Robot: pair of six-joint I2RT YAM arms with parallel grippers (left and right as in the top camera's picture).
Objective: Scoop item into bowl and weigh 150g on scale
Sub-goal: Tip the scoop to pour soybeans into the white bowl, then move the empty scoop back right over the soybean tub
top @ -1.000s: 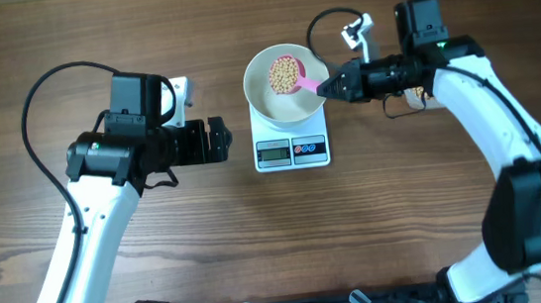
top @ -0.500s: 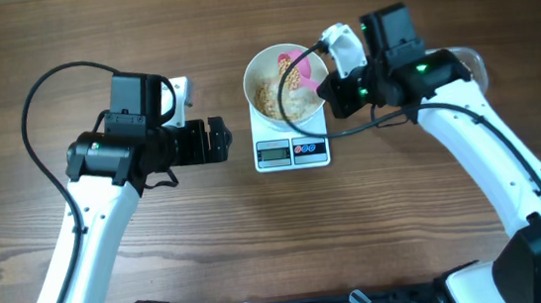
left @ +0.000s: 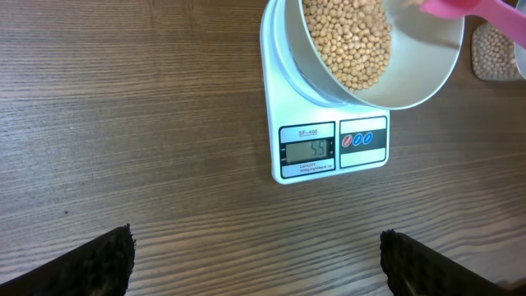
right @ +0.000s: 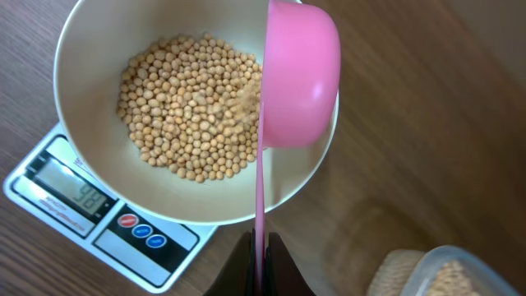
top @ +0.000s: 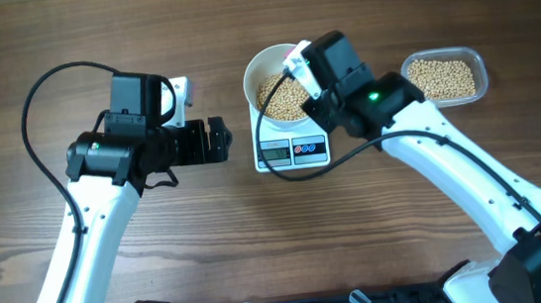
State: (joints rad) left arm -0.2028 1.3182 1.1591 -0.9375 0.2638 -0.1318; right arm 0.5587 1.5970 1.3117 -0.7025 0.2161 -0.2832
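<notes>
Beans (right: 189,115): small, round, pale tan, heaped in a loose pile covering the bottom of the white bowl (top: 260,68). The bowl sits on the white scale (top: 291,151) at the middle of the desk (top: 258,232). The scale's display is lit, digits not clear enough to read for sure.

The right end effector (right: 260,259) is clamped together on the thin handle of a pink scoop (right: 300,78). The scoop is rolled onto its side over the right part of the bowl, its back to the wrist camera. A few beans blur at its lip, just above the pile. The bean pile lies below and to the left of the scoop head in the wrist view, apart from the fingers. More beans fill a clear tub (top: 445,77) on the desk, right of the scale and well apart from it.

The left end effector (top: 220,139) hovers just left of the scale with its fingers spread wide apart, holding nothing.

Versus a second ago: then the scoop was level and full over a bowl with almost no beans in it, and the right arm reached in from the right. Now the scoop is tipped, the beans are in the bowl, the right wrist sits over the bowl's right rim, and the tub is uncovered. Left arm unchanged.
</notes>
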